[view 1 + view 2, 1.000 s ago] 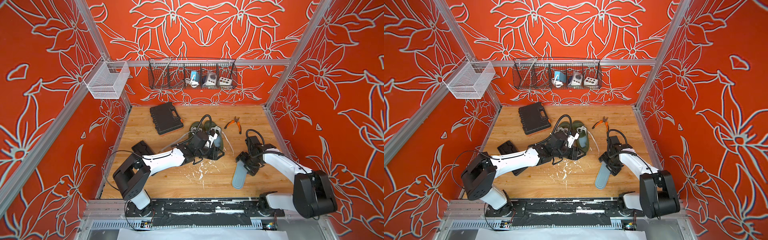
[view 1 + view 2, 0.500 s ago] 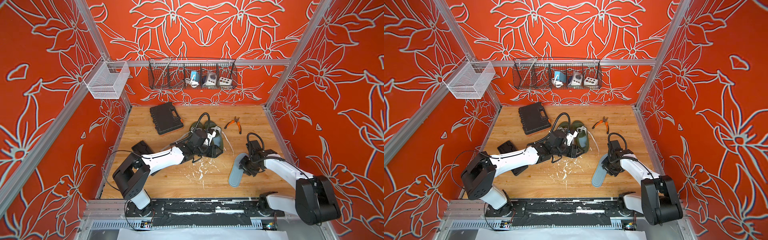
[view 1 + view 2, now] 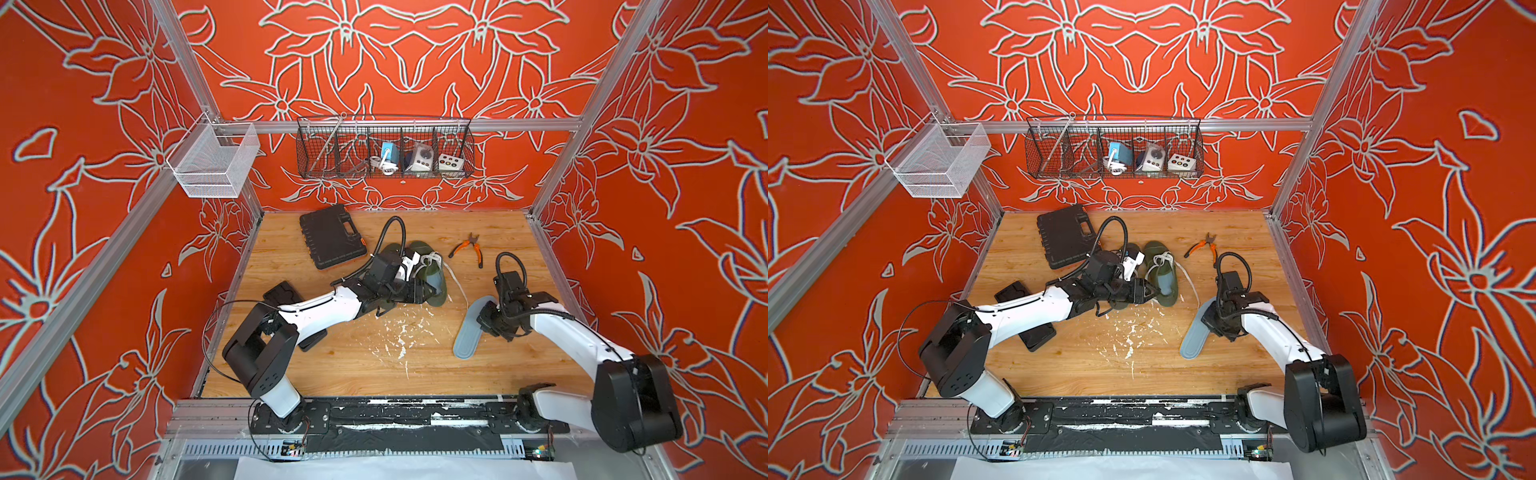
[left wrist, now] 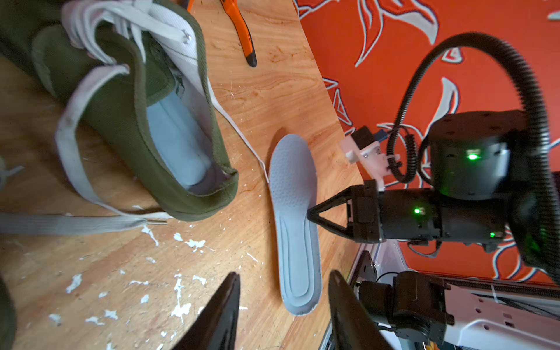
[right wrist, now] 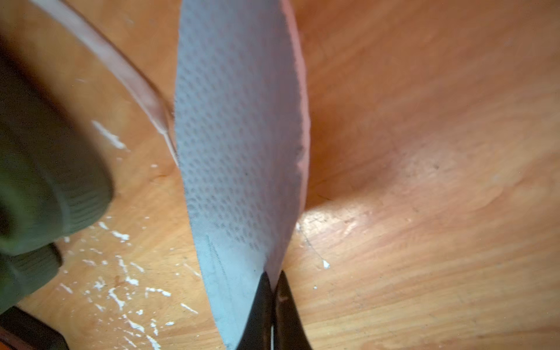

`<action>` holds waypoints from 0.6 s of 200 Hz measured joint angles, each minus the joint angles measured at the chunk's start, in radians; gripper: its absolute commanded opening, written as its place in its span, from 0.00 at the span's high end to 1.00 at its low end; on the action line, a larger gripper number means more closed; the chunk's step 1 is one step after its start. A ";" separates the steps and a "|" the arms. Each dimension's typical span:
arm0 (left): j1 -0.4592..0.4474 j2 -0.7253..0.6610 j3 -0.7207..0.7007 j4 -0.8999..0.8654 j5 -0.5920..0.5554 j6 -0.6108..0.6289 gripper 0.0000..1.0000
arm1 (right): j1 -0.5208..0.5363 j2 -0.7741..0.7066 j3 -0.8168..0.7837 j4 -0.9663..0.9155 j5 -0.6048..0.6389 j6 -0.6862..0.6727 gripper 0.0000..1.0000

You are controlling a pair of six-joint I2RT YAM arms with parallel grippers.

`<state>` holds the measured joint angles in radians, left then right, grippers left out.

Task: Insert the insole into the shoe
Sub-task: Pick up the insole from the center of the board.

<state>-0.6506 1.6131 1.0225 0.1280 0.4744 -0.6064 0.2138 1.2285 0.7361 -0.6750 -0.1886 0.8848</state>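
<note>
A robot lab cell: aluminium frame (image 3: 519, 124), orange floral walls (image 3: 415, 62), wooden tabletop (image 3: 415, 374), wire basket (image 3: 320, 160) hung at 12 o'clock.

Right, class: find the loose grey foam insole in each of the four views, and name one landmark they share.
Top view: grey foam insole lies right of centre, at the right gripper.
Top view: insole right of centre too.
Left wrist: between green canvas shoe and right gripper.
Right wrist: central, edge pinched by the fingers.
Landmark: the white shoelace ending beside it.
</note>
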 measured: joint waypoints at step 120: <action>0.189 0.064 0.092 0.217 0.141 -0.135 0.51 | 0.034 0.224 0.645 -0.078 -0.213 -0.345 1.00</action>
<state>-0.4614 1.6768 1.1141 0.3454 0.6155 -0.7410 0.2478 1.4521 1.3808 -0.7532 -0.4015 0.5396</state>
